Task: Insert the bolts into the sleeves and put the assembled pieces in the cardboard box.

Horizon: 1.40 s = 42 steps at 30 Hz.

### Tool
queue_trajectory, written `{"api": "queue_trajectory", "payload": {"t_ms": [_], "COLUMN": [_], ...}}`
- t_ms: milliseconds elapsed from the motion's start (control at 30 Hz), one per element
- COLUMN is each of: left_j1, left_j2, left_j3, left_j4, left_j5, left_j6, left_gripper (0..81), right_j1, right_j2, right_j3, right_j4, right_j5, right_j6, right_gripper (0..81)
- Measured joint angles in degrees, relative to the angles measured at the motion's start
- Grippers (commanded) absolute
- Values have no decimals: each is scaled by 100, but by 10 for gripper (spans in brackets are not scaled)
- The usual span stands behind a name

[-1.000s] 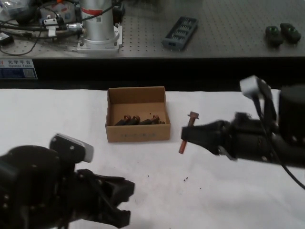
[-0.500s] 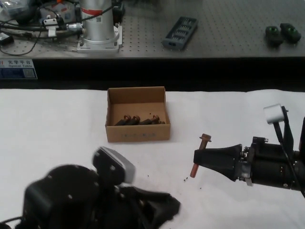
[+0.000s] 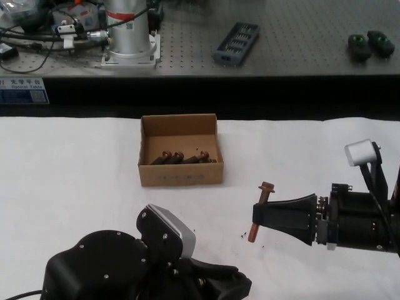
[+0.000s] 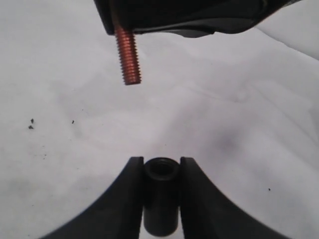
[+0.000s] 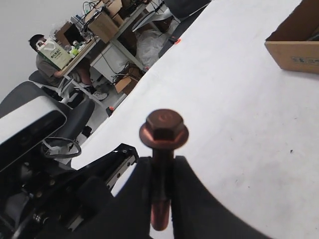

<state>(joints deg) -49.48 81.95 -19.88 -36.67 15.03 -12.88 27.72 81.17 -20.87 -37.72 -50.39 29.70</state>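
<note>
A white cloth covers the bench under and around the right gripper, with a few dark specks lying near it. Well beyond the gripper, past a dark strip, runs a grey perforated table. On it, far ahead and to the gripper's left, a silver metal post stands among tangled cables. A dark slotted rack lies nearly straight ahead, and two dark green pieces sit ahead to the right. A blue and white label is fixed far to the left. In the right wrist view, beyond the cloth's edge, cluttered desks, a white jug, a dark office chair and a pale wall show.
</note>
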Motion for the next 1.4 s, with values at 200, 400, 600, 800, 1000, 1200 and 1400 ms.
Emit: {"api": "queue_trajectory", "payload": {"t_ms": [200,400,600,800,1000,1200,1400], "left_j1": [0,0,89,248,338,346,346], "left_j2": [0,0,0,0,0,0,0], "left_j3": [0,0,0,0,0,0,0], "left_j4": [0,36,311,341,341,424,702], "left_j5": [-30,24,179,206,335,738,795], "left_j6": [86,307,591,785,998,1560,2290], "left_gripper": [69,69,69,69,69,69,69], "right_j1": [88,451,486,486,486,486,486], "right_j2": [0,0,0,0,0,0,0], "right_j3": [14,14,214,366,373,380,380], "right_j4": [-7,8,8,16,16,16,16], "right_j5": [-191,-166,-150,-150,-150,-138,-128], "right_j6": [24,24,24,24,24,24,24], "right_gripper": [43,43,43,43,43,43,43]}}
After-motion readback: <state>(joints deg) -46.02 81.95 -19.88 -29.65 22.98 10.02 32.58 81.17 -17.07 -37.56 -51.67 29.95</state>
